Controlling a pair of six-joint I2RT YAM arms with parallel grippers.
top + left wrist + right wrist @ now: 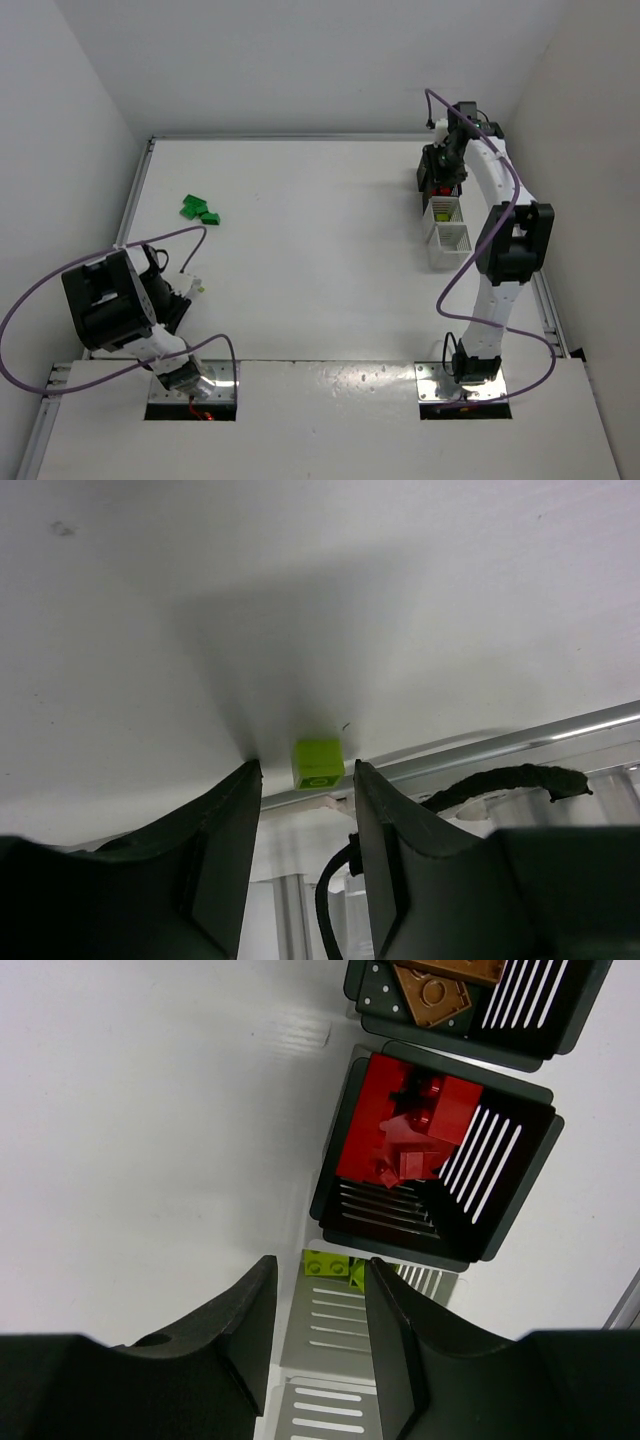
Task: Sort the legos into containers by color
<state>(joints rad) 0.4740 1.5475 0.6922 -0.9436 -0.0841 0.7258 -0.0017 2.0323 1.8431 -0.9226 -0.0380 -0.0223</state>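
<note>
Most of the sorting is in the four slatted open-topped plastic bins (443, 205), which sit in a row on the far right of the white table (320, 260). In the right wrist view, the farthest black bin (520, 1010) holds flat orange-brown studded plates (435, 990). The next black bin (500, 1180) has a jumbled heap of glossy red bricks (415, 1135). The white bin (335, 1325) after that has a couple of lime-yellow pieces (328, 1265) at its far end. There's a second white bin (320, 1415) right beside it, and I can't make out any contents.

The right gripper (320, 1265) hangs over that first white bin. Its jaws are apart with nothing pinched.

Way over on the near left, one tiny lime-yellow cube brick (318, 763) sits at the table's edge, just beside the aluminium rail (520, 742). You can see a round stud mark on its facing side. The left gripper (304, 772) has its jaws apart with the cube in the gap between the tips. There's daylight on both sides, so it isn't clamped.

A small clump of dark green bricks (200, 210) is loose on the far left of the table, well apart from the bins.
</note>
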